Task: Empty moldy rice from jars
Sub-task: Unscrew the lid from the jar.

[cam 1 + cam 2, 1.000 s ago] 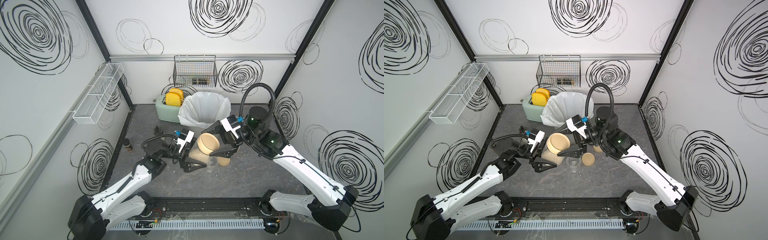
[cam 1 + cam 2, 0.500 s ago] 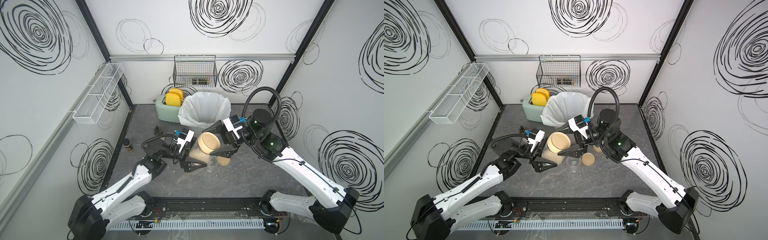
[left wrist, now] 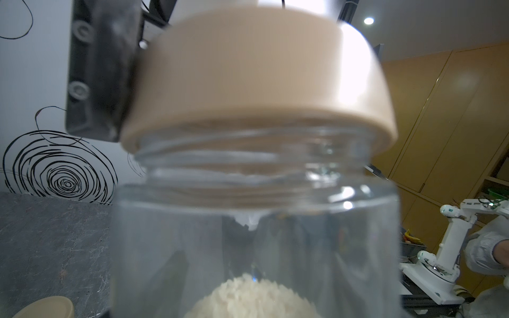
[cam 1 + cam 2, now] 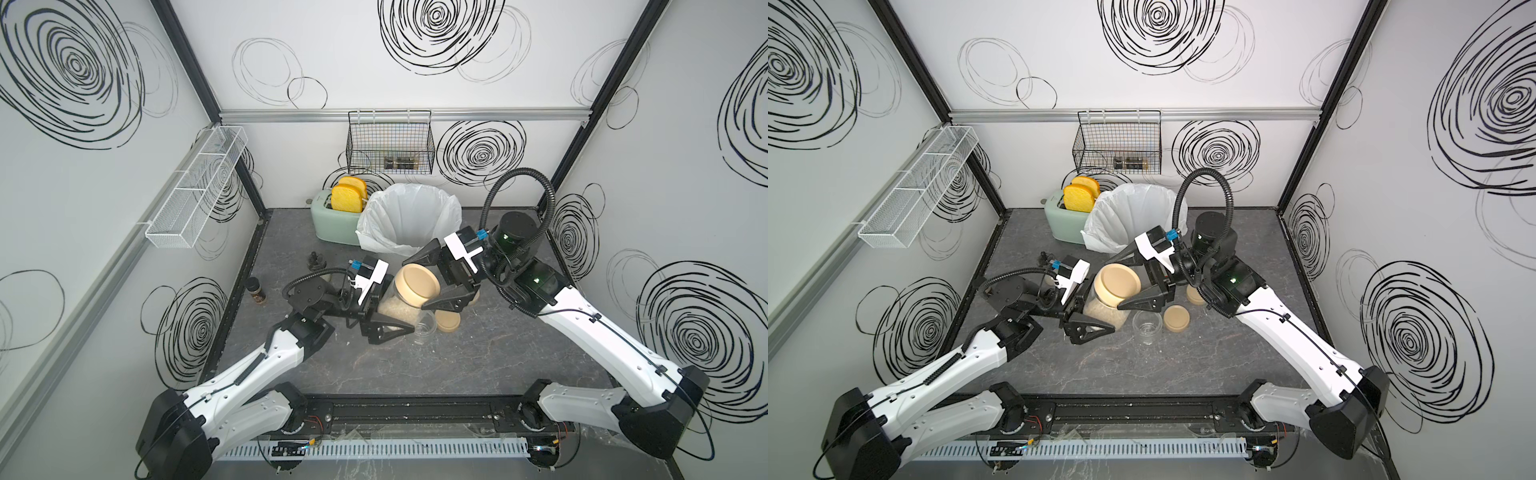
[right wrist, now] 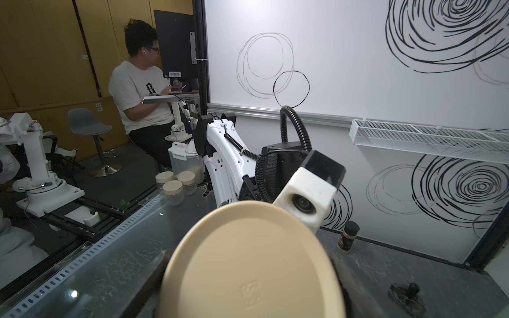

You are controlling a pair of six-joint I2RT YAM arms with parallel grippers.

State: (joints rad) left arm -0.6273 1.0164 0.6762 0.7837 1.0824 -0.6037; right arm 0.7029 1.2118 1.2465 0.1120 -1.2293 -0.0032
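Note:
My left gripper [image 4: 395, 316] is shut on a clear jar [image 4: 401, 305] and holds it tilted above the table. The moldy rice [image 4: 392, 309] lies as a pale heap inside [image 3: 253, 297]. The jar's tan lid [image 4: 417, 282] faces my right gripper [image 4: 415, 284], which is shut on it, one finger on each side of the rim. A black finger [image 3: 99, 68] presses the lid [image 3: 256, 77], and bare glass threads show below it. An empty jar [image 4: 1147, 326] stands on the table beside a loose lid [image 4: 1176, 318]. A third, lidded jar [image 4: 1196, 295] sits behind the right gripper.
A bin lined with a white bag [image 4: 409, 220] stands just behind the grippers, with a green toaster [image 4: 332, 224] to its left. A small dark spice shaker [image 4: 255, 291] stands by the left wall. A small black object [image 4: 316, 261] lies on the table nearby.
The right arm's elbow and hose have shifted slightly while its gripper stays on the lid. The jar and the left arm have not visibly moved.

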